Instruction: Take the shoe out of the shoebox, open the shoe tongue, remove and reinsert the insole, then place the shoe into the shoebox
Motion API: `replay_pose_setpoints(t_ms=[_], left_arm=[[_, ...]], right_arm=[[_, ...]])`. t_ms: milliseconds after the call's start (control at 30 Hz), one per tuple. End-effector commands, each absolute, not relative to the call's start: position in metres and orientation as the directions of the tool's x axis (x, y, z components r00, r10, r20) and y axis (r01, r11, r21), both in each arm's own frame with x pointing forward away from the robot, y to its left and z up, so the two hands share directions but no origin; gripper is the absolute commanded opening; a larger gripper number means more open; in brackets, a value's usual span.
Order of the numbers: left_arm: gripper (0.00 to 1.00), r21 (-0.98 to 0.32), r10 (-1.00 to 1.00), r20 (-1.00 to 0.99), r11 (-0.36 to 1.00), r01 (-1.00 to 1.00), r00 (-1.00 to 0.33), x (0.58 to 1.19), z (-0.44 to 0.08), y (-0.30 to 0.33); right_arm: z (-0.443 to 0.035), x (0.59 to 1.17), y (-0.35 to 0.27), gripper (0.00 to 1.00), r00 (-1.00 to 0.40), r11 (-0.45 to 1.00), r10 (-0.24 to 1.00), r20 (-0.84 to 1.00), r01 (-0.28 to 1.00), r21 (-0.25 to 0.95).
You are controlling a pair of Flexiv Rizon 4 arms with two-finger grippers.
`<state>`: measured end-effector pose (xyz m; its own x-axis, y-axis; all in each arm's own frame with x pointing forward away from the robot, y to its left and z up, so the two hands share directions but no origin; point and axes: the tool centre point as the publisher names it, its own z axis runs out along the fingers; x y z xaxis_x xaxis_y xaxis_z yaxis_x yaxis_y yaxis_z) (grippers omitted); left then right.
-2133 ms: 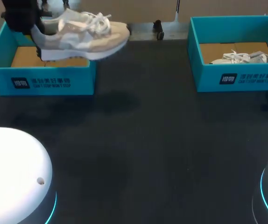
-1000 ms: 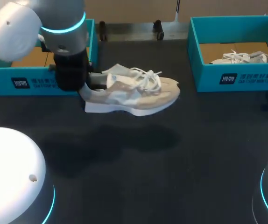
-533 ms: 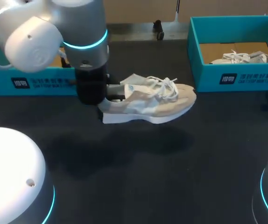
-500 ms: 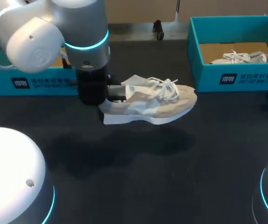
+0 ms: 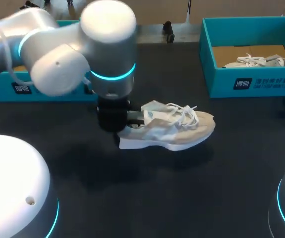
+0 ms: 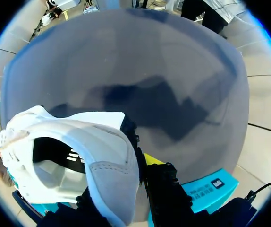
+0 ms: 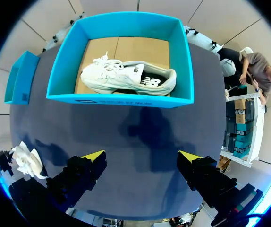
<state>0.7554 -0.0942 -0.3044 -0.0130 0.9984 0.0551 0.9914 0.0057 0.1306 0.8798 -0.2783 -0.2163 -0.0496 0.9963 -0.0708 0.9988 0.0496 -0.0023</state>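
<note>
The left end effector [image 5: 131,119] pinches the shoe [image 5: 175,130] by its heel, holding it level, low over the tabletop's [image 5: 192,198] middle, likely so the tongue [image 5: 153,106] faces up for the spread right end effector [image 7: 142,160].

My left gripper [image 5: 132,118] has swung the beige sneaker [image 5: 177,128] out of the left shoebox [image 5: 6,89]. It's come down low over the table [image 5: 192,198] now.

right box [image 5: 251,83] front: dark logo square, two lines of dark print | left box [image 5: 22,88] front: same logo square, rest hidden behind left arm [image 5: 63,54] | boxed shoe [image 7: 131,78] side: dark letter mark | numbers: none legible
</note>
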Motion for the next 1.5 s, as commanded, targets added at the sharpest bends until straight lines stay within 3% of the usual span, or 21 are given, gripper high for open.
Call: replay_pose_setpoints(t_ms=[33, 867, 967, 1100, 1233, 1267, 1300, 1500], left_arm=[[0.0, 0.148, 1.0, 0.029, 0.004, 0.989, -0.009, 0.756, -0.327, -0.1], [0.0, 0.107, 0.997, 0.075, 0.007, 0.994, -0.015, 0.757, -0.389, -0.093], [0.14, 0.094, 0.997, 0.074, 0.006, 0.996, -0.013, 0.756, -0.395, -0.092], [0.21, 0.088, 0.996, 0.086, 0.013, 0.996, -0.02, 0.754, -0.403, -0.092], [0.58, 0.065, 0.996, 0.081, 0.022, 0.998, -0.027, 0.754, -0.404, -0.092], [0.84, 0.059, 0.996, 0.082, 0.013, 0.998, -0.018, 0.754, -0.403, -0.092], [1.0, 0.049, 0.996, 0.084, 0.002, 0.999, -0.006, 0.753, -0.401, -0.093], [1.0, 0.046, 0.999, 0.035, 0.006, 0.999, -0.007, 0.75, -0.376, -0.091]], right_arm=[[-0.216, 0.879, -0.278, 1.0, -0.05, 0.05, 0.996, -0.071, 0.999, -0.002], [-0.216, 0.879, -0.278, 1.0, -0.05, 0.05, 0.996, -0.071, 0.999, -0.002], [-0.216, 0.879, -0.278, 1.0, -0.05, 0.05, 0.996, -0.071, 0.999, -0.002], [-0.216, 0.879, -0.278, 1.0, -0.05, 0.05, 0.996, -0.071, 0.999, -0.002], [-0.216, 0.879, -0.278, 1.0, -0.05, 0.05, 0.996, -0.071, 0.999, -0.002], [-0.216, 0.879, -0.278, 1.0, -0.05, 0.05, 0.996, -0.071, 0.999, -0.002], [-0.216, 0.879, -0.278, 1.0, -0.05, 0.05, 0.996, -0.071, 0.999, -0.002], [-0.216, 0.879, -0.278, 1.0, -0.05, 0.05, 0.996, -0.071, 0.999, -0.002]])
